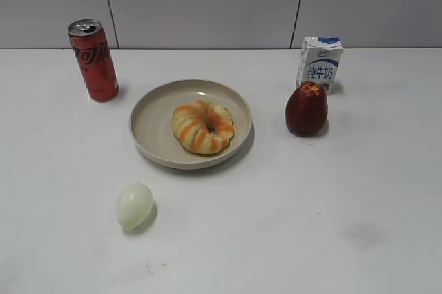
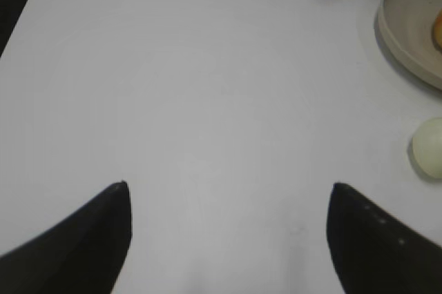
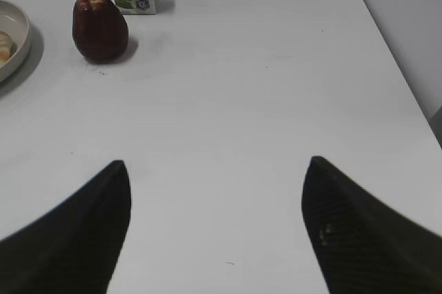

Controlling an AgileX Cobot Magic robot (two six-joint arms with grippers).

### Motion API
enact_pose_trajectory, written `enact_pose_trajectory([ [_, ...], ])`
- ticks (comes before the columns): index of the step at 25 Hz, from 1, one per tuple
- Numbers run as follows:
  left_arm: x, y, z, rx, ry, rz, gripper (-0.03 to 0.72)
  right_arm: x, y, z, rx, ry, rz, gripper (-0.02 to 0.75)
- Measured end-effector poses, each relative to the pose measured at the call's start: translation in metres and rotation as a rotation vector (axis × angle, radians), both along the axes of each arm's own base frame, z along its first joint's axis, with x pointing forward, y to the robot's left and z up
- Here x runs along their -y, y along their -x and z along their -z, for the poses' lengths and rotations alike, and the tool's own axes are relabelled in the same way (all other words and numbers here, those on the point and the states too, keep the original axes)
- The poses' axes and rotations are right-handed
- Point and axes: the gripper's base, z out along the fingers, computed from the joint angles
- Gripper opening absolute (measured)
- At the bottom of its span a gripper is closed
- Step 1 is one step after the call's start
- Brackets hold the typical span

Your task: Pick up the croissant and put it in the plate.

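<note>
Lying inside the plate (image 1: 148, 127), a little right of its centre, the croissant (image 1: 202, 126) rests flat with its hole facing up, so it sits near the middle of the bench (image 1: 331, 225) and somewhat toward the far edge. Neither gripper shows in the exterior view. The left gripper (image 2: 228, 187) hangs over bare bench surface on the left side, its two dark fingers spread wide with nothing between them; from its wrist camera the plate's rim appears at the upper right, with only a sliver of the croissant at the frame edge, well apart from the jaws. The right gripper (image 3: 217, 163) likewise stands wide open and empty over the right side of the bench, and the plate with a bit of the croissant shows at the far left of its view, also well away from the jaws. A red can (image 1: 93, 60) stands toward the far left corner, a milk carton (image 1: 319, 64) toward the far right, a dark red fruit (image 1: 306, 109) just in front of the carton, and a pale egg (image 1: 134, 206) nearer the front edge, left of the plate.
</note>
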Motion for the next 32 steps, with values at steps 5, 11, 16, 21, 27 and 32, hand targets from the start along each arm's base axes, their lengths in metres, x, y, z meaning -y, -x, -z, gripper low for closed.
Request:
enact_pose_trajectory([
  [5,0.0,0.0,0.0,0.001,-0.006,-0.002,0.649,0.0,0.0,0.0,0.0,0.0,0.0,0.584],
  [11,-0.001,0.0,0.0,0.001,-0.006,-0.002,0.585,0.0,0.0,0.0,0.0,0.0,0.0,0.584],
  [16,-0.001,0.0,0.0,0.001,-0.006,-0.003,0.497,0.0,0.0,0.0,0.0,0.0,0.0,0.585],
  [21,-0.001,0.004,-0.001,0.026,-0.006,-0.003,0.428,0.0,0.0,0.0,0.0,0.0,0.0,0.584],
  [27,0.0,0.032,-0.005,0.206,-0.007,-0.004,0.351,0.0,0.0,0.0,0.0,0.0,0.0,0.584],
  [32,0.0,0.044,-0.005,0.285,-0.006,-0.003,0.294,0.0,0.0,0.0,0.0,0.0,0.0,0.584],
])
